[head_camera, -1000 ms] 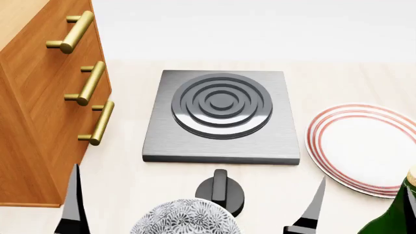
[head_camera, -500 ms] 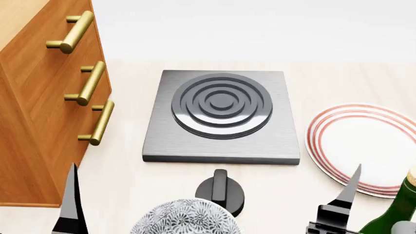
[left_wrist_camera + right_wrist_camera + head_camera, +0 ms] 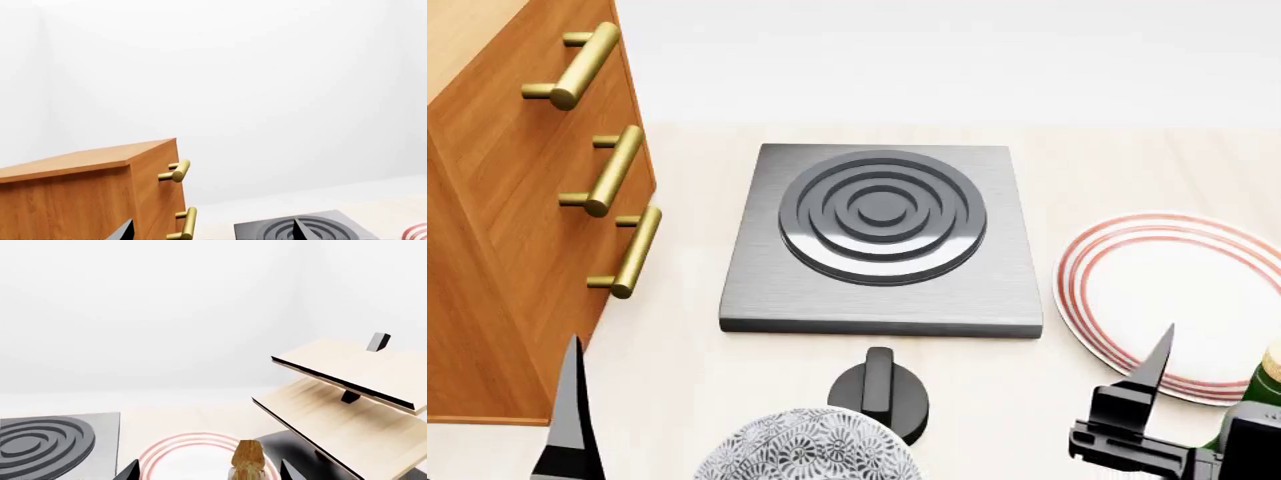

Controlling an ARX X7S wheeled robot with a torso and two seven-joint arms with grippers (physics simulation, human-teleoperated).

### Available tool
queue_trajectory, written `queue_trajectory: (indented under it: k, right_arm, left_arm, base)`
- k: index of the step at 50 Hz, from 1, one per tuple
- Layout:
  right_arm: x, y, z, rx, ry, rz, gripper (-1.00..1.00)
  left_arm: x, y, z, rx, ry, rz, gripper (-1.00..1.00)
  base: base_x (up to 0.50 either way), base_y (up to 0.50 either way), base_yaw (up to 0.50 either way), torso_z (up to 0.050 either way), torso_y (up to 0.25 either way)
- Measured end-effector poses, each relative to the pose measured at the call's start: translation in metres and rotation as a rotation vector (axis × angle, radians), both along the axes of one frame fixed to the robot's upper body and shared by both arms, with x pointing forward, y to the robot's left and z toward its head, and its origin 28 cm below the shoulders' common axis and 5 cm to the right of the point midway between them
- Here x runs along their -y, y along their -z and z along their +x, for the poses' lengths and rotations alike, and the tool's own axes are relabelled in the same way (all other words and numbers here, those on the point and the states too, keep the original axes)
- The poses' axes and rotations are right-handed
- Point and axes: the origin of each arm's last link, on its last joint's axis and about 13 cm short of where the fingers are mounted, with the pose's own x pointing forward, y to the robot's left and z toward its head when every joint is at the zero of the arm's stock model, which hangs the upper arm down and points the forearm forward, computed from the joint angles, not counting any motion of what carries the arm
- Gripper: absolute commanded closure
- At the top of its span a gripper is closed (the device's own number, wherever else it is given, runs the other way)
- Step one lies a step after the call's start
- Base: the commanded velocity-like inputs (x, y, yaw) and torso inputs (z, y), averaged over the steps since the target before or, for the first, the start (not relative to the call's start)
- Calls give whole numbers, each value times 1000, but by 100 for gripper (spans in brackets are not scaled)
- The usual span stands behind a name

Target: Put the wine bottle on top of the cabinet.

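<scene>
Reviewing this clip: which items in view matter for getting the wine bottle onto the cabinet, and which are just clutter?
Job items:
wine bottle
cabinet
right gripper, open astride the bottle's cork

Just lying about:
hotplate with its knob
red-ringed plate
patterned bowl
pale slanted rack

A pale wooden desk [image 3: 681, 380] is seen under even, soft light. Plain white walls [image 3: 220, 80] are shown behind it. A pale slanted wooden rack [image 3: 347, 405] is set at one side.
</scene>
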Motion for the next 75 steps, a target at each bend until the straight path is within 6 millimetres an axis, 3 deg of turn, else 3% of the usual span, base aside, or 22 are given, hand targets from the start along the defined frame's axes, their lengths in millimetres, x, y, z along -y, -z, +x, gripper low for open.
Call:
queue_trajectory:
  k: [23, 24, 54, 75]
  right_arm:
    - [6, 3, 1, -11, 28, 9, -100]
    - [6, 3, 1, -10, 29, 9, 100]
    - [5, 0, 0, 0, 10, 28, 100]
    - [5, -47, 2, 83, -18, 21, 100]
  left_arm:
    - [0, 2, 1, -10, -1, 2, -100]
    - [0, 2, 1, -10, -1, 2, -100]
    - [1, 4, 2, -19, -1, 4, -100]
    - [2, 6, 3, -31, 4, 8, -100]
  base:
    - [0, 0, 0, 0, 0]
    - [0, 0, 0, 0, 0]
    - [0, 0, 0, 0, 0]
    - [0, 0, 0, 0, 0]
